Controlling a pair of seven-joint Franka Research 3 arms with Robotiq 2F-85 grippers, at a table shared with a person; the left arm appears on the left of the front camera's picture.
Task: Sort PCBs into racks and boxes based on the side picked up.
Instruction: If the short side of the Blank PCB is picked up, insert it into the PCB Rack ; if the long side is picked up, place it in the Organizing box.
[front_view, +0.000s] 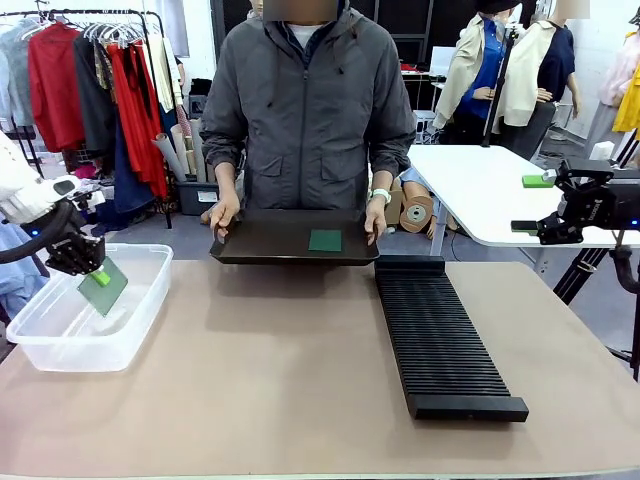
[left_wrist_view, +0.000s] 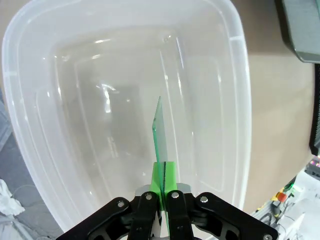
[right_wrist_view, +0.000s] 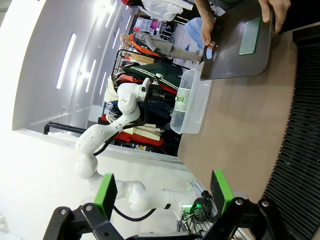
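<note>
My left gripper (front_view: 100, 277) is shut on a green PCB (front_view: 104, 289) and holds it tilted over the clear plastic box (front_view: 60, 345) at the table's left. In the left wrist view the PCB (left_wrist_view: 161, 135) stands edge-on between the green pads (left_wrist_view: 163, 186), above the box's bare floor (left_wrist_view: 100, 115). A second PCB (front_view: 325, 240) lies on the flat black tray (front_view: 270, 240) that the person holds with both hands at the far edge. The long ribbed black rack (front_view: 440, 335) lies right of centre. My right gripper (front_view: 535, 205) hovers open at the right, off the table; its fingers (right_wrist_view: 106, 192) stand wide apart.
A white table (front_view: 490, 190) stands behind at the right. A clothes rail with hanging garments (front_view: 90, 80) is at the back left. Bare tan tabletop (front_view: 260, 370) stretches between the box and the rack.
</note>
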